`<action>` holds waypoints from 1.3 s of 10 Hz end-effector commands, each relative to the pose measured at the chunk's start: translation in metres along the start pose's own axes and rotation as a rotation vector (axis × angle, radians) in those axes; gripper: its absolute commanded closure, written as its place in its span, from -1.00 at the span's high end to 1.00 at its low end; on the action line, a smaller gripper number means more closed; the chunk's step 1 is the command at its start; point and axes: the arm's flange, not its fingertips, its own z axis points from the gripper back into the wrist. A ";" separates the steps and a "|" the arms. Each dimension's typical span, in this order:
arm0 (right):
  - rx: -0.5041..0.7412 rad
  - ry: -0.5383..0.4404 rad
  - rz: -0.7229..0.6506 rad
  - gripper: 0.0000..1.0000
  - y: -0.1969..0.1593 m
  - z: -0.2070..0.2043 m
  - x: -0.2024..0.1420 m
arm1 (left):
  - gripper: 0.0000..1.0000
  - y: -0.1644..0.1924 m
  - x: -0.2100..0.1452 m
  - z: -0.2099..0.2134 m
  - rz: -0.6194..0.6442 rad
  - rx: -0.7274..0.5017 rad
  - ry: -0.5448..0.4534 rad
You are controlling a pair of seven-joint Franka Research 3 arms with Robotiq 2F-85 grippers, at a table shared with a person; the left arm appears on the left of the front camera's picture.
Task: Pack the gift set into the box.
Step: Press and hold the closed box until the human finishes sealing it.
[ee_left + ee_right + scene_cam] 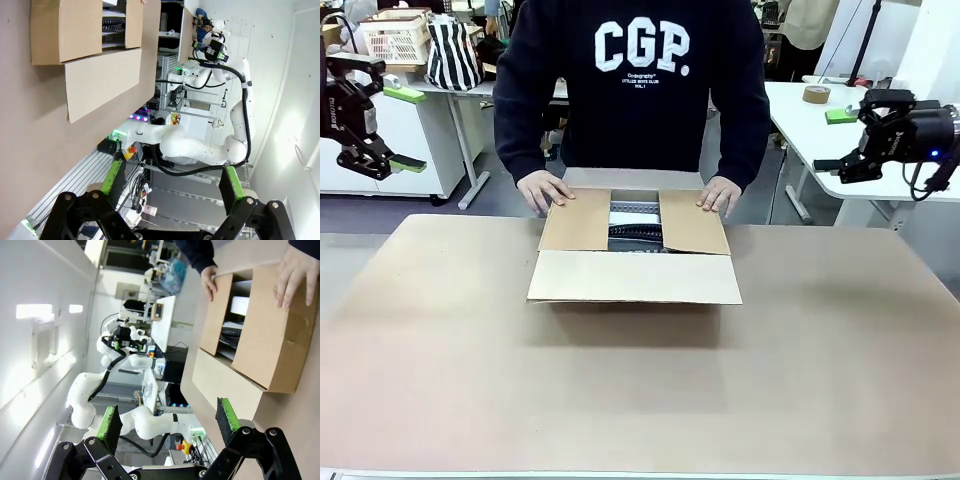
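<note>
Table (640,400) spreads wide around box (692,222); near flap (634,277) hangs outward.

I take the box (634,276) as the dial's centre, with 12 o'clock toward the person. The worktop (640,400) lies bare from 3 round through 6 to 9 o'clock, so I could pass there. The flaps at 9 and 3 o'clock are folded in over the top, leaving a narrow slot down the middle. The person presses them down, one hand (544,190) at 10 o'clock, the other hand (720,195) at 2. The 6 o'clock flap juts toward me. My left gripper (172,167) and right gripper (167,415) hang spread wide, high and well apart from it all.
</note>
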 end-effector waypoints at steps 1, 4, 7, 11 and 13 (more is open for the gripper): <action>-0.016 0.007 0.026 1.00 -0.001 0.001 -0.004 | 1.00 -0.001 -0.001 0.002 -0.017 -0.020 0.003; -0.016 0.007 0.026 1.00 -0.001 0.001 -0.004 | 1.00 -0.001 -0.001 0.002 -0.017 -0.020 0.003; -0.016 0.007 0.026 1.00 -0.001 0.001 -0.004 | 1.00 -0.001 -0.001 0.002 -0.017 -0.020 0.003; -0.016 0.007 0.026 1.00 -0.001 0.001 -0.004 | 1.00 -0.001 -0.001 0.002 -0.017 -0.020 0.003; -0.016 0.007 0.026 1.00 -0.001 0.001 -0.004 | 1.00 -0.001 -0.001 0.002 -0.017 -0.020 0.003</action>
